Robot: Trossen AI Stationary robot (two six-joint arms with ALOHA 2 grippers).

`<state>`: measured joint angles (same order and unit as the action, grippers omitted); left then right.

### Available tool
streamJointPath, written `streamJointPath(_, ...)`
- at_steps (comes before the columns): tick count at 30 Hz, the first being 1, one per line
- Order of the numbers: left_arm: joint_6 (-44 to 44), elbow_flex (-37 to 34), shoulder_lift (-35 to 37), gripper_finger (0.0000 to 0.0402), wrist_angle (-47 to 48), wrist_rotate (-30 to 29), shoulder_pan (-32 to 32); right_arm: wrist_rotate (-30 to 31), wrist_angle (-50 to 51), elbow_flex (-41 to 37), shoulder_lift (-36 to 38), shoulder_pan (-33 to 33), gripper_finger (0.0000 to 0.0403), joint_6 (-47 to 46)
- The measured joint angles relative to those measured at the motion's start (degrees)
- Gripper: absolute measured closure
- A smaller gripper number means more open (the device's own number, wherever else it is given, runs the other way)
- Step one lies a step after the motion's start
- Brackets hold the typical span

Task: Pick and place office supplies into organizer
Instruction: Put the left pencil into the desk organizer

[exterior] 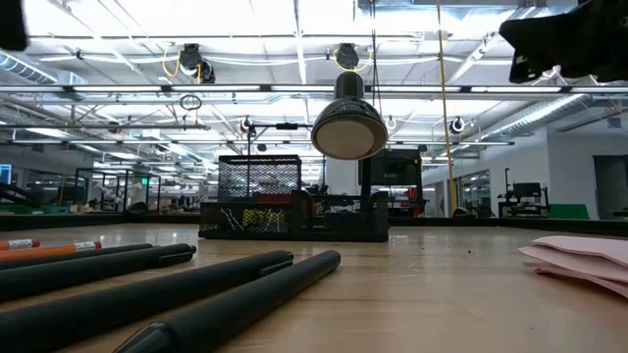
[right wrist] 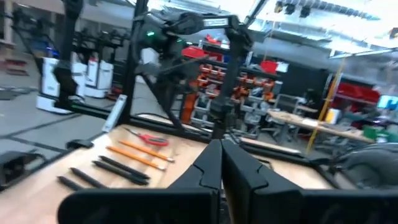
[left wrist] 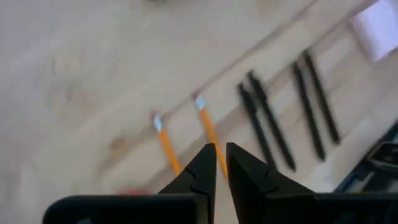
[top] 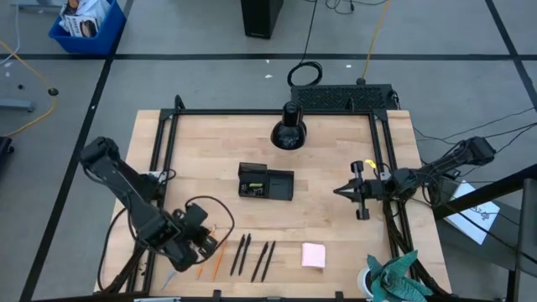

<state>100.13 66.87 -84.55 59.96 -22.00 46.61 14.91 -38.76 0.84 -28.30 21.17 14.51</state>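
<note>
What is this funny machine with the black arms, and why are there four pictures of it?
It is a robot with two dark arms working at a wooden table. Each arm ends in a gripper, a two-fingered pincer.

One picture looks straight down from above. One looks level across the table. The other two come from small cameras on the arms' wrists.

On the table lie four black pens, two orange pencils, a pink sticky-note pad and red-handled scissors. In the middle stands a black organizer, a tray for tidying them into. Behind it stands a round black cone-shaped thing.

The left gripper hovers over the pencils, fingers nearly together, holding nothing. The right gripper waits at the table's right side, shut and empty.
</note>
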Motion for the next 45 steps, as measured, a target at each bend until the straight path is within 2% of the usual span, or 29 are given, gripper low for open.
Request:
streamJointPath(5, 6.53, 0.0, -5.03, 0.036, 0.95, 10.02, -1.96, 3.27, -0.81, 0.0, -0.02, -1.67, 0.0402, 4.15)
streamJointPath(9, 6.18, -0.02, -8.43, 0.036, 0.96, 11.6, -5.25, 6.07, 0.43, 0.0, -0.02, -2.78, 0.0401, 5.07)
streamJointPath(14, 2.32, -0.02, -10.77, 0.036, -0.61, 11.59, -9.31, 6.04, 0.26, 0.0, -0.02, -3.62, 0.0402, 6.98)
streamJointPath(22, -3.7, -0.02, -13.2, 0.036, -1.33, 18.64, -11.5, 6.0, 2.0, 0.0, -0.11, -3.63, 0.0399, 1.32)
streamJointPath(27, -6.9, -0.04, -13.32, 0.0345, -1.77, 14.67, -10.12, 5.99, 1.74, -0.02, -0.11, -3.61, 0.0399, -1.64)
streamJointPath(30, -7.08, -0.04, -13.56, 0.0309, -1.99, 11.23, -8.65, 6.0, 1.3, -0.02, -0.09, -3.61, 0.0399, -1.84)
streamJointPath(35, -5.29, -0.03, -13.78, 0.0237, -1.76, 11.27, -7.74, 6.0, 0.19, -0.02, -0.09, -3.61, 0.0399, -0.4)
streamJointPath(38, -4.29, -0.04, -13.8, 0.0209, -1.77, 11.25, -7.81, 6.0, -0.11, -0.02, -0.09, -3.61, 0.0399, -0.03)
streamJointPath(41, -3.98, -0.97, -13.8, 0.0199, -2.97, 11.29, -8.07, 6.0, -0.07, -0.02, -0.11, -3.61, 0.0399, 0.57)
streamJointPath(45, -3.36, -4.04, -13.8, 0.0205, -6.69, 11.91, -8.14, 6.0, -0.02, -0.02, -0.11, -3.61, 0.0399, -0.01)
